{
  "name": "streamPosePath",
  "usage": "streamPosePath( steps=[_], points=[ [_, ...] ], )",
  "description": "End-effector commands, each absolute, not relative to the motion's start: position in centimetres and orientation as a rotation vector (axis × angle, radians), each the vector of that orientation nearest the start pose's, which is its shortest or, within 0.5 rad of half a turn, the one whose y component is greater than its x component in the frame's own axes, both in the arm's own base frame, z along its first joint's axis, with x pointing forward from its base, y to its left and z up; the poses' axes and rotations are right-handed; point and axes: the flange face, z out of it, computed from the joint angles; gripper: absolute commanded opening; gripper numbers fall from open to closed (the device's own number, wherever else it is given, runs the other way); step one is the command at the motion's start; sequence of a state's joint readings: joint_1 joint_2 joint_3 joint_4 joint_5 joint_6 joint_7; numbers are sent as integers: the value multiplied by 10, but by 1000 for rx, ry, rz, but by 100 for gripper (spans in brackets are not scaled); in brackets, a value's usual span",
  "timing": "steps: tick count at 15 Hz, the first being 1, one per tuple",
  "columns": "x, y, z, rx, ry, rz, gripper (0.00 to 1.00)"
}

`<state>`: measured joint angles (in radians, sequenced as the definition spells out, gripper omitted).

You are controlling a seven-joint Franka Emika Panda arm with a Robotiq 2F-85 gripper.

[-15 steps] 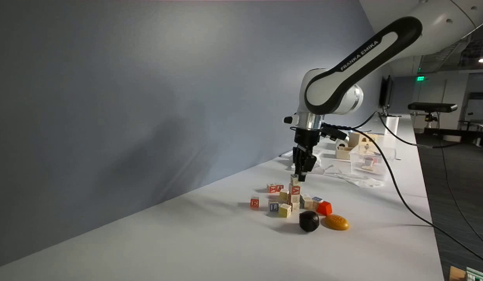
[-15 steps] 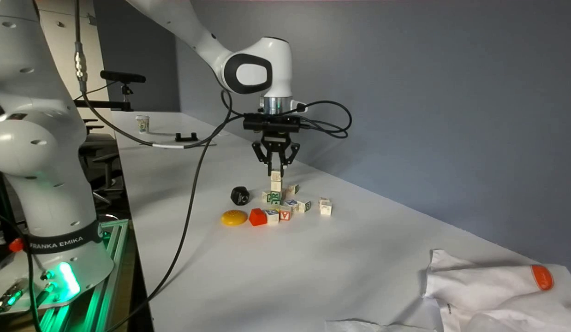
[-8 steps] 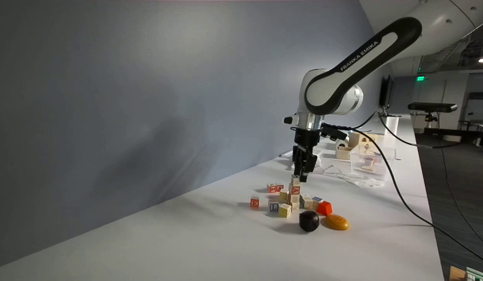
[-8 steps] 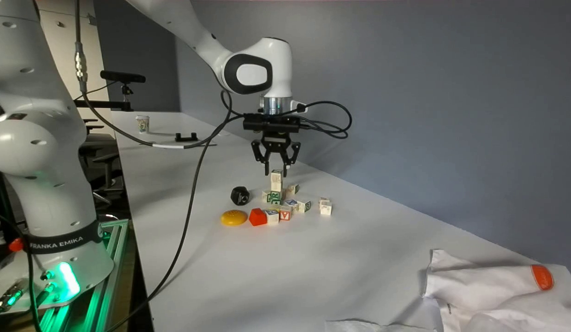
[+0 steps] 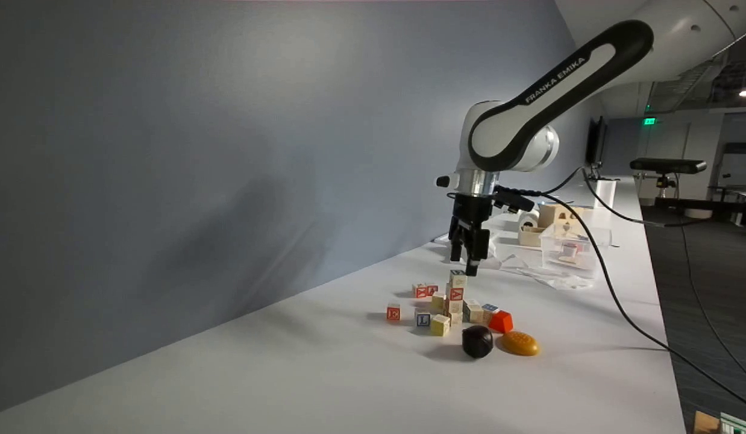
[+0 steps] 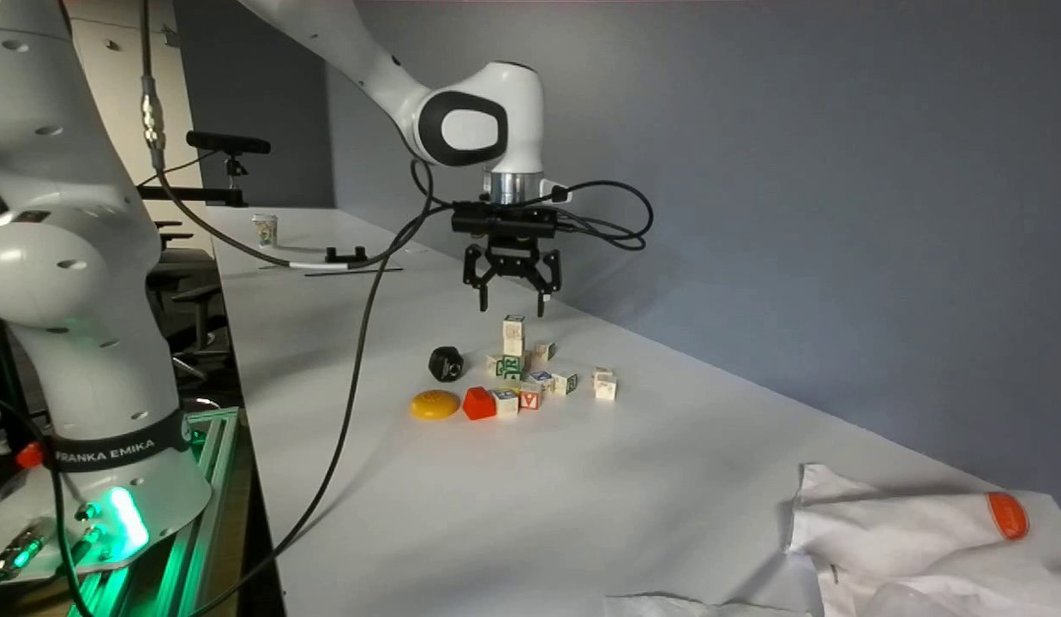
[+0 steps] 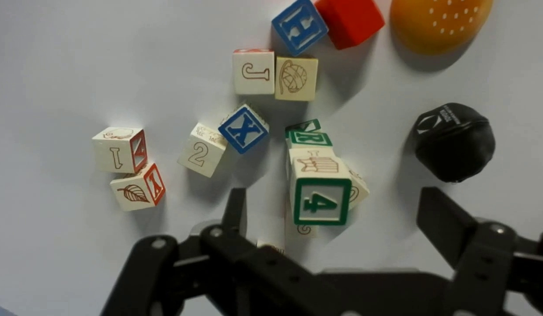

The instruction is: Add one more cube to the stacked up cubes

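Observation:
The stacked up cubes (image 5: 455, 294) form an upright column of several pale letter cubes, seen in both exterior views. On its top rests a cube with a green-framed 4 (image 7: 322, 202), facing the camera in the wrist view. My gripper (image 6: 512, 312) hangs just above the column, jaws spread wide with nothing held. Seen from the wrist, the fingers (image 7: 235, 210) stand apart on either side of the top cube, not touching it. Loose cubes lie around the column's foot, among them a blue X cube (image 7: 244, 130), a 2 cube (image 7: 203, 151) and a J cube (image 7: 254, 74).
A black ball (image 7: 455, 142), a red block (image 7: 350, 19) and an orange rounded piece (image 7: 438, 24) lie close to the column. Behind the arm stands a clear plastic box (image 5: 554, 256). A white bag (image 6: 916, 540) lies on the table, which runs along a grey wall (image 6: 796, 214).
The jaws have gone from closed around the top cube to wide apart. My gripper has risen a little off the column, and the cube has stayed on top.

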<state>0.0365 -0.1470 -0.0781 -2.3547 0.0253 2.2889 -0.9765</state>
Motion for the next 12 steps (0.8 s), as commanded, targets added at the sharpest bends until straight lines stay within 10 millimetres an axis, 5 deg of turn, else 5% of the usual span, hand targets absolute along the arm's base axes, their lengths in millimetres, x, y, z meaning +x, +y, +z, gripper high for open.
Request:
streamPosePath(
  steps=[1,12],
  points=[
    [484,-8,427,-2832,-1319,-109,100],
    [450,-18,475,-3109,-473,233,100]
  ],
)
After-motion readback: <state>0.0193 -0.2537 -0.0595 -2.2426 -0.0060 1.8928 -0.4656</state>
